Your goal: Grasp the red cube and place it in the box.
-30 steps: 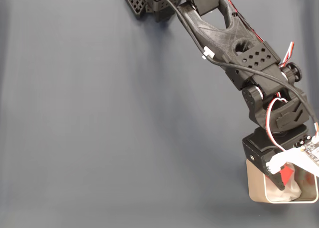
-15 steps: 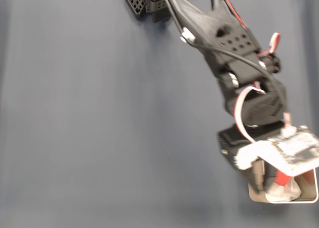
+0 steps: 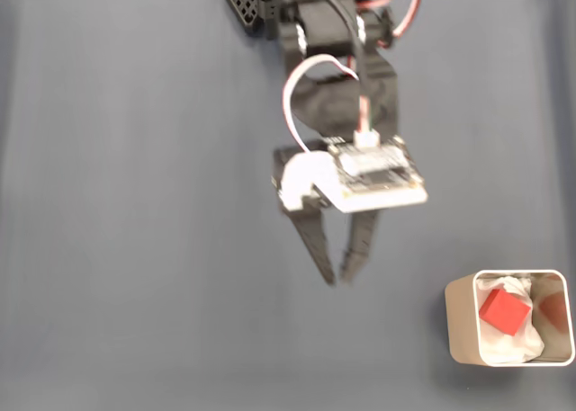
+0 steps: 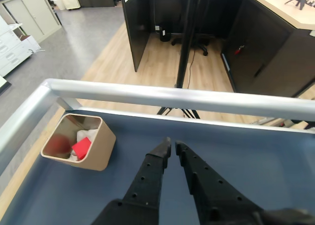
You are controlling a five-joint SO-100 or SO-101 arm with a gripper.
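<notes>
The red cube [image 3: 504, 310] lies inside the beige box [image 3: 457, 326] on crumpled white paper, at the lower right of the fixed view. In the wrist view the cube [image 4: 81, 147] shows in the box [image 4: 96, 158] at the left, near the table's corner. My gripper [image 3: 340, 280] hangs over the dark mat's middle, well left of the box and apart from it. Its black fingers [image 4: 152, 168] point at the far rail, tips almost touching, with nothing between them; the gripper [image 4: 173, 144] is shut.
A dim reddish-brown shape [image 3: 553, 310] lies in the box beside the cube. A metal rail [image 4: 172, 97] edges the table, with office floor and desks beyond. The arm's base [image 3: 261, 6] stands at the top edge. Bare blue-grey mat [image 3: 135, 204] spreads left.
The arm has swung away from the box, up and to the left toward the mat's middle. The red cube stays behind in the box, now uncovered.
</notes>
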